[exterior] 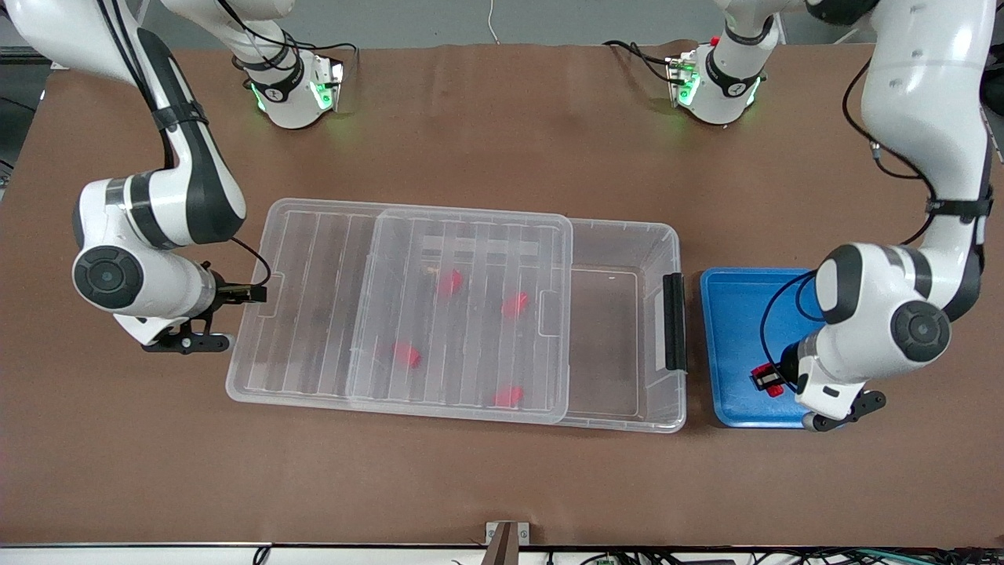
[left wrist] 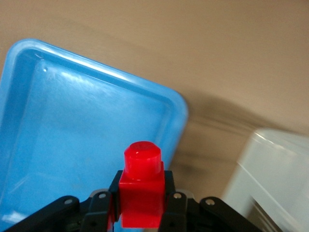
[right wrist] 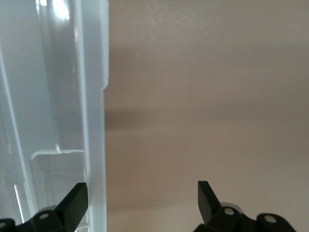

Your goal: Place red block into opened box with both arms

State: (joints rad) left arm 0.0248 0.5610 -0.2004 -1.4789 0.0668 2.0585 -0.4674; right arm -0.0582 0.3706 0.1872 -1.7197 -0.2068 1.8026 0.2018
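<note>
My left gripper (exterior: 769, 381) (left wrist: 141, 192) is shut on a small red block (exterior: 765, 378) (left wrist: 141, 195) with a round stud on top, over the blue tray (exterior: 729, 314) (left wrist: 72, 125). The clear box (exterior: 623, 235) (left wrist: 277, 174) lies mid-table. Its ribbed lid (exterior: 463, 306) (right wrist: 94, 121) is slid toward the right arm's end, which leaves the part by the black latch (exterior: 674, 322) uncovered. My right gripper (exterior: 255, 294) (right wrist: 142, 193) is open at the lid's short end. The lid's rim lies just inside one finger, and bare table shows between the fingers.
Several more red blocks (exterior: 449, 282) lie in the box under the lid. The blue tray stands beside the box's latch end, toward the left arm's end of the table. Brown table surface surrounds both.
</note>
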